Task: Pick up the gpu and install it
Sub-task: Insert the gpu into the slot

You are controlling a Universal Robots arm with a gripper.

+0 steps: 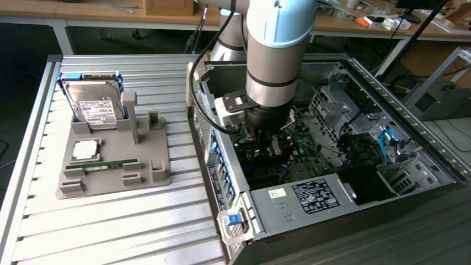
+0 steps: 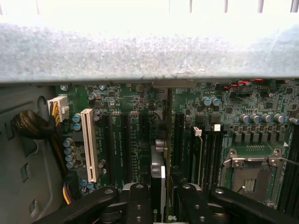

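The gpu (image 2: 158, 179) stands on edge between the gripper (image 2: 159, 198) fingers (image 2: 138, 200), which clamp it from both sides, directly above the dark slots of the motherboard (image 2: 140, 140). In the exterior view the arm (image 1: 272, 61) hides most of the card; its lower edge is hard to make out. The arm reaches straight down into the open case (image 1: 412, 132), with the tray (image 1: 110, 160) at 9 o'clock.

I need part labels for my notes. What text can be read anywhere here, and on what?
None can be read.
Hard drive white label: print too small.
Power supply label and white sticker: too small.
Motherboard white lettering beside the slots: blurred.
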